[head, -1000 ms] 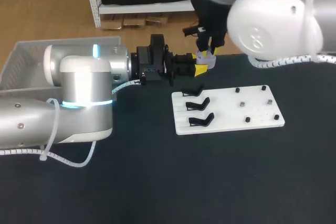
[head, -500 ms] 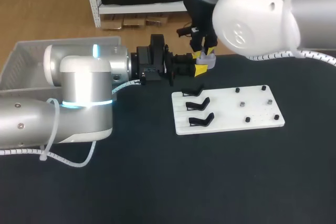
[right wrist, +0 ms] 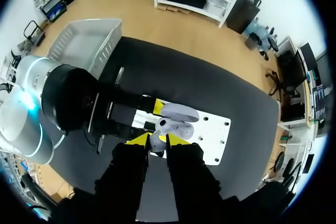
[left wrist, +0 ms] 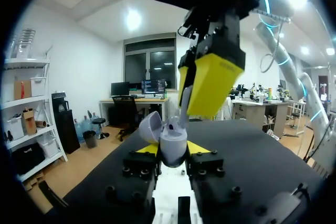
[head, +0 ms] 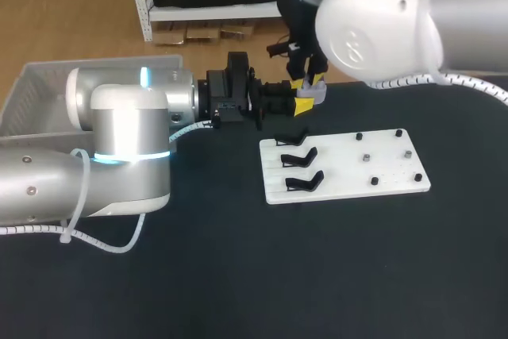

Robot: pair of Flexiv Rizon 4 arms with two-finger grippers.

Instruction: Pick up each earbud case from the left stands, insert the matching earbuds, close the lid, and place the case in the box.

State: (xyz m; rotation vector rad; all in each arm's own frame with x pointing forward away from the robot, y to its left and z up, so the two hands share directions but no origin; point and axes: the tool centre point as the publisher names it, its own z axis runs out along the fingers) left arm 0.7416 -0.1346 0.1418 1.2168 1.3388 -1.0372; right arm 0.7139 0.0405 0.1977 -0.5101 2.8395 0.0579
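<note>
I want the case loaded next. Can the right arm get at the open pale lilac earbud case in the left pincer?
Probably yes: the right pincer has already closed on the top of the open pale lilac earbud case; the left pincer grips only its sides.

The left gripper [left wrist: 174,152] clamps an open lilac earbud case [left wrist: 172,139], lid tipped toward ten o'clock, with the right gripper [left wrist: 195,109] closed on its top at one o'clock.

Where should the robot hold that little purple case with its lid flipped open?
Probably the lower half of the earbud case, squeezed from its two sides, as the left gripper does now. It stands upright with its lid tipped back, so a low side grip leaves the open top free for the right gripper above.
</note>
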